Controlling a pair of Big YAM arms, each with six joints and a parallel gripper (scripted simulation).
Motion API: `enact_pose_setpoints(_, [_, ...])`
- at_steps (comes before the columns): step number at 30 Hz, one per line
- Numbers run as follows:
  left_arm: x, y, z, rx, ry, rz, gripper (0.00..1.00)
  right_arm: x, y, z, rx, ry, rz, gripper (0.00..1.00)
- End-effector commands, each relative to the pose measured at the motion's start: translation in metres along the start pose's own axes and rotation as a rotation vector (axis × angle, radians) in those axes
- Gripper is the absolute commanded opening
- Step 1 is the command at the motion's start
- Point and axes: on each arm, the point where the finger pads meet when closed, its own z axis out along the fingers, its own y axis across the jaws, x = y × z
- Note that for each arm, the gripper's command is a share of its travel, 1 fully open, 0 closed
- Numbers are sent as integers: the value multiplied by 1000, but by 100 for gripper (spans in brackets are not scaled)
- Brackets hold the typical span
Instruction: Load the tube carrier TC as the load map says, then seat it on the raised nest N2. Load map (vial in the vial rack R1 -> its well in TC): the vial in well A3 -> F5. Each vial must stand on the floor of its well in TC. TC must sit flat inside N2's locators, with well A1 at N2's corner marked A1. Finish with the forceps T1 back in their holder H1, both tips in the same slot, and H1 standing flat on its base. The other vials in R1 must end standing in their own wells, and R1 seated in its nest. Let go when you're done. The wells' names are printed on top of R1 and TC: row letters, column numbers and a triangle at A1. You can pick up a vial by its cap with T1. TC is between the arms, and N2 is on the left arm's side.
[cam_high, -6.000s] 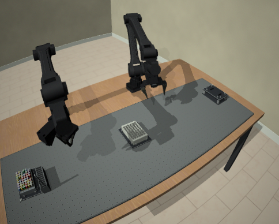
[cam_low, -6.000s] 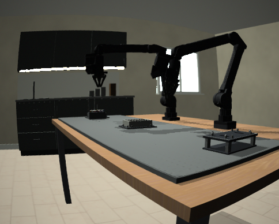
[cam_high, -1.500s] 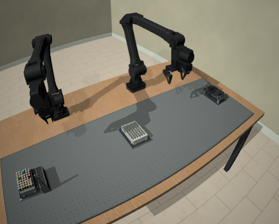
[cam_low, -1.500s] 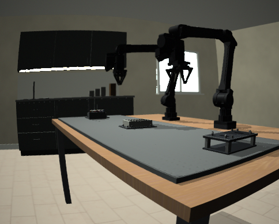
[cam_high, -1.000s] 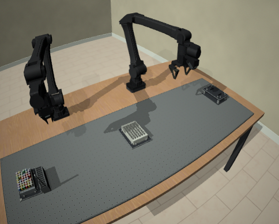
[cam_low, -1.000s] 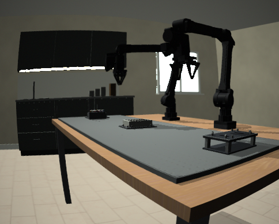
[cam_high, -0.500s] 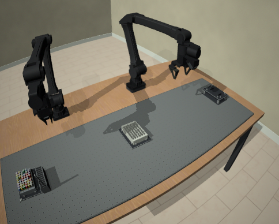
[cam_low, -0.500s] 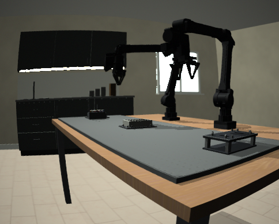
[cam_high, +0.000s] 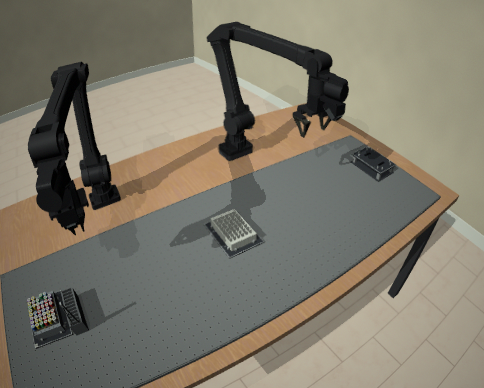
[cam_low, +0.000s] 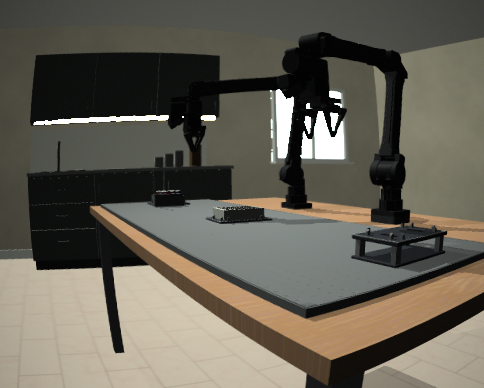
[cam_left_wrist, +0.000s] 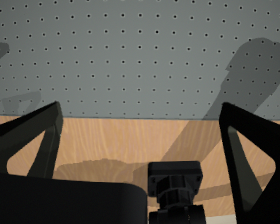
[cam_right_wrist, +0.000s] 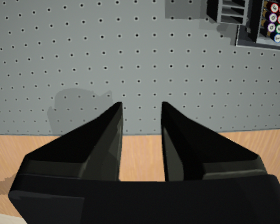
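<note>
The tube carrier TC (cam_high: 233, 232), a pale block of empty wells, sits on a dark plate mid-table, also seen in the exterior view (cam_low: 237, 213). The vial rack R1 (cam_high: 41, 312) holds several coloured-cap vials at the near left corner, with the dark holder H1 (cam_high: 73, 310) beside it; thin forceps T1 (cam_high: 65, 306) lie in it. The raised nest N2 (cam_high: 373, 162) stands empty at the far right. My left gripper (cam_high: 312, 122) hangs open and empty, high above the table's back edge near N2. My right gripper (cam_high: 72, 225) is nearly shut on nothing, above the back edge, with R1 in view.
The right wrist view shows H1 (cam_right_wrist: 233, 0) and R1 (cam_right_wrist: 270, 16) at its top right, past my right gripper (cam_right_wrist: 141, 106). The left wrist view shows my left gripper (cam_left_wrist: 141, 111) over mat and wood. Both arm bases stand on the wooden strip behind the mat.
</note>
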Motion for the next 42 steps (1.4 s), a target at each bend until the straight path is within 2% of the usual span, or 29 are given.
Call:
enact_pose_setpoints(1, [-8, 0, -14, -6, -31, 15, 100, -33, -20, -13, 14, -54, -5, 24])
enact_pose_setpoints(42, [-8, 0, -14, -6, -31, 15, 100, -132, -110, 26, 9, -28, -5, 24])
